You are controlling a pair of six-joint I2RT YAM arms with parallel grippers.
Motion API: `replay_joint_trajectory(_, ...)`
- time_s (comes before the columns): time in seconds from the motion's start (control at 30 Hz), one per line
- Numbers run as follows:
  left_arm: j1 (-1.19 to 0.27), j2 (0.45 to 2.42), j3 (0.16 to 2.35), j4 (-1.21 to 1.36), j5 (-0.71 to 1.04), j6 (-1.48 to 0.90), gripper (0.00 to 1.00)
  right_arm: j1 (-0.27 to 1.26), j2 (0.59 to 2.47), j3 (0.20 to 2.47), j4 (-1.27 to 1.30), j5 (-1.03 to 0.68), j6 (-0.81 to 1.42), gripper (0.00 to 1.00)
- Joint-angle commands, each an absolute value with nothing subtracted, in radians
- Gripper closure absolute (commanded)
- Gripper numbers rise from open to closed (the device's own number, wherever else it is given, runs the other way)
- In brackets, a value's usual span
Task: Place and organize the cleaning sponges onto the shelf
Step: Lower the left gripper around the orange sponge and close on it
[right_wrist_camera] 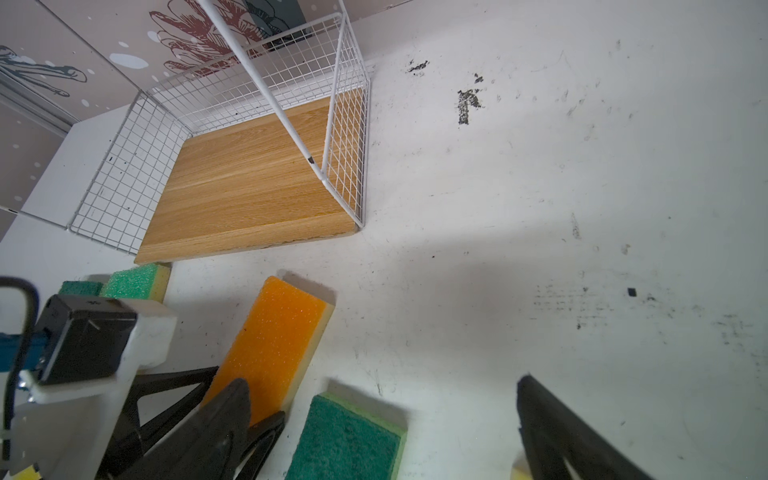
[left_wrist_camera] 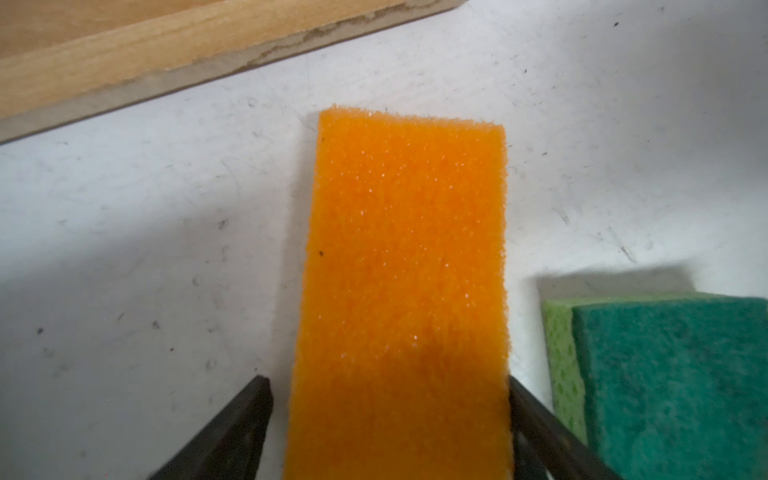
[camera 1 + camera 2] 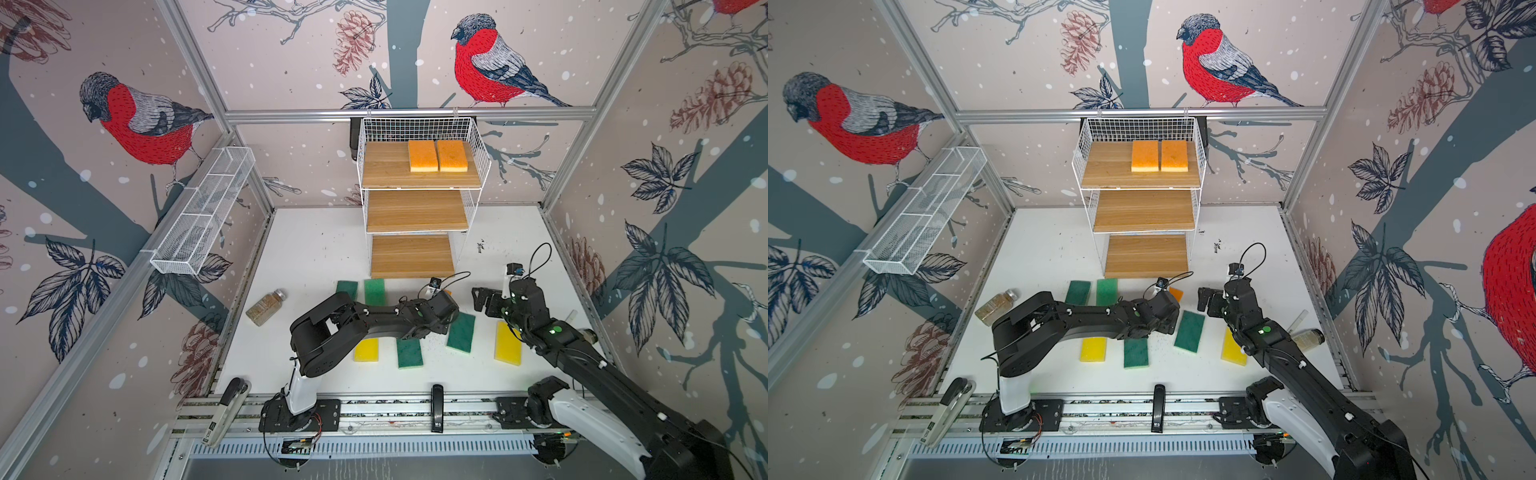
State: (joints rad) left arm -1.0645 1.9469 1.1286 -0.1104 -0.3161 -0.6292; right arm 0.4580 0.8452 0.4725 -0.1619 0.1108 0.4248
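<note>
An orange sponge (image 2: 403,270) lies flat on the white table just in front of the shelf's lowest board (image 3: 411,257). My left gripper (image 2: 388,382) straddles its near end, open: one finger touches a long side, the other stands a little off. My right gripper (image 1: 382,382) hovers open and empty to the right, above a green sponge (image 1: 345,440). Two orange sponges (image 3: 423,156) (image 3: 452,155) lie side by side on the shelf's top board (image 3: 386,166). Several green sponges (image 3: 375,291) (image 3: 409,353) and two yellow ones (image 3: 366,349) (image 3: 508,345) are scattered on the table.
A small brownish glass jar (image 3: 266,307) lies at the table's left. A long white mesh tray (image 3: 203,216) hangs on the left wall. Another small jar (image 3: 1308,337) lies behind the right arm. My left arm stretches low across the sponges in the middle.
</note>
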Motion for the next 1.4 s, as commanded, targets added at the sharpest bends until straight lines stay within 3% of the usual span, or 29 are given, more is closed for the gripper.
replay_joint_trajectory(0.0, -1.063, 1.968, 1.134, -0.176, -0.256, -0.644, 0.15, 0.458, 0.838, 0.472, -0.160, 0.131, 0.426, 0.00)
replay_joint_trajectory(0.9, -1.098, 1.960, 1.124, -0.294, -0.288, -0.673, 0.21, 0.458, 0.821, 0.455, -0.160, 0.120, 0.434, 0.00)
replay_joint_trajectory(1.23, -1.098, 1.983, 1.129, -0.280, -0.280, -0.659, 0.31, 0.457, 0.824, 0.434, -0.139, 0.117, 0.436, 0.00)
replay_joint_trajectory(1.37, -1.098, 1.975, 1.134, -0.279, -0.277, -0.641, 0.42, 0.455, 0.819, 0.442, -0.146, 0.117, 0.436, 0.00)
